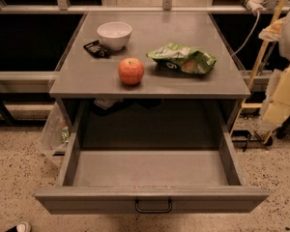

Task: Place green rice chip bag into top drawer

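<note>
The green rice chip bag lies flat on the grey table top, right of centre. The top drawer is pulled fully open below the table's front edge; its inside holds only a whitish and dark item at the back left, and a small dark wire handle sits at the centre of its front panel. My gripper shows as a pale cream shape at the right edge of the view, beyond the table's right side. It is level with the table front and well apart from the bag.
An orange-red apple sits left of the bag near the table front. A white bowl and a small dark object stand at the back left. A plastic bag hangs at the table's left; a white cable runs at the right.
</note>
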`<state>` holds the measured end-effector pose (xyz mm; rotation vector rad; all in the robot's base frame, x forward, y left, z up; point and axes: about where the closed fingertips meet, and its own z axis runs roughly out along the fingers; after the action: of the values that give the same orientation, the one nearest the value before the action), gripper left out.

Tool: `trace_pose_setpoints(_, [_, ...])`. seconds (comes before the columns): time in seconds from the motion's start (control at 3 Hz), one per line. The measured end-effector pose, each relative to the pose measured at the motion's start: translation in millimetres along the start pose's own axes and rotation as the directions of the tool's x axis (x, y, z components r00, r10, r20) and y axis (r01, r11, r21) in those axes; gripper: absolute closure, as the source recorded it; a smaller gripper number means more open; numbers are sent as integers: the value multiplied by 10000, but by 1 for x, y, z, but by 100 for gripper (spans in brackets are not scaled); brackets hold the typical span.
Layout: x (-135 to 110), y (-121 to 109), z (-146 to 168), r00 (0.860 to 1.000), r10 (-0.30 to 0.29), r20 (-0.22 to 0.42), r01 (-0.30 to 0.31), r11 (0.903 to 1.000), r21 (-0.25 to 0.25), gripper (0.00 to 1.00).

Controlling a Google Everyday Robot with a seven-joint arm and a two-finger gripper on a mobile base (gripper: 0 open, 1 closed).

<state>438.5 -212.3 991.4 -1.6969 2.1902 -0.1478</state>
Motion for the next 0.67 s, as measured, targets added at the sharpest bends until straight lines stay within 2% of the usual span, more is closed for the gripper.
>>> trace_pose_setpoints(0.33, [0, 0, 0, 10000, 3, 1, -3, 10000, 0, 0])
trace_pose_setpoints(0.67, [-6, -10, 2, 9983, 552, 172, -553, 9985, 26, 0])
